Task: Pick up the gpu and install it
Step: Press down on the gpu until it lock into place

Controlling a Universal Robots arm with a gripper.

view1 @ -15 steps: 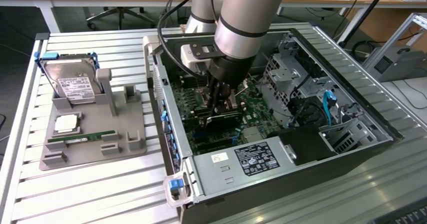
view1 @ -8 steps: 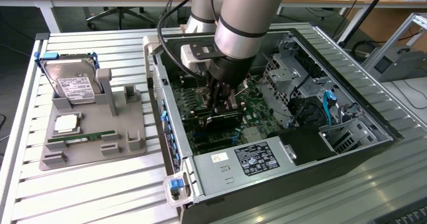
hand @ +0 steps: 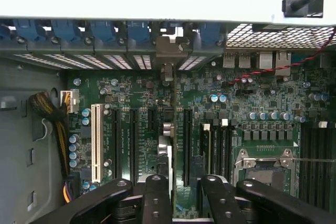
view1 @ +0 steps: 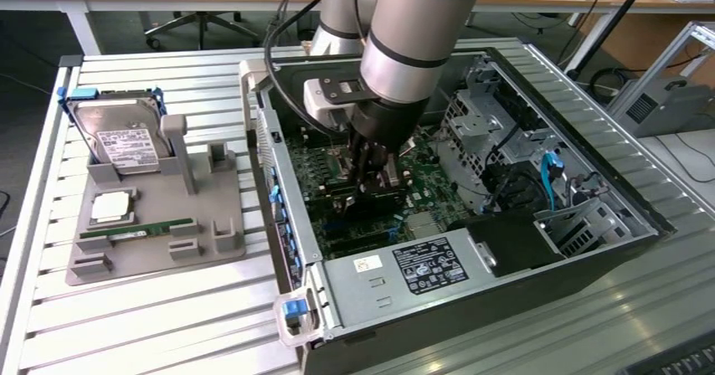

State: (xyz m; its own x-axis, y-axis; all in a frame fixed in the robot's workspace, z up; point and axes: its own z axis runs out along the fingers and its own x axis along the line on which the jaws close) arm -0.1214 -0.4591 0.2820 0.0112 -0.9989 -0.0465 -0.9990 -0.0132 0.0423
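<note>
Far out to the exterior view's left of the fingers (hand: 156, 192), a grey holder (view1: 213, 224) lies on the slatted worktop (view1: 134, 325). It carries 1 hard drive (view1: 123, 141) with a white label and blue frame, 1 square silver chip (view1: 112, 208) and 1 narrow green memory stick (view1: 140, 231), all well apart from the fingers.

Closer in stands the open computer case (view1: 293, 224), its side wall between the holder and the fingers. The arm (view1: 403, 48) reaches down into the case, and the fingers hang low over the green motherboard (hand: 131, 93).

In the wrist view the gpu (hand: 167, 129) shows edge-on as a thin card standing upright on the motherboard among the long black slots. It runs from the fingers away to its silver bracket (hand: 168, 51) at the case's rear wall. Its near end sits just beside 1 finger, but I cannot tell whether the fingers are clamped on the card or have released it.

In the exterior view the empty processor socket (hand: 265, 169) sits behind the fingers, and to their right sit the labelled power supply (view1: 414, 270) and the metal drive cage (view1: 480, 115).
</note>
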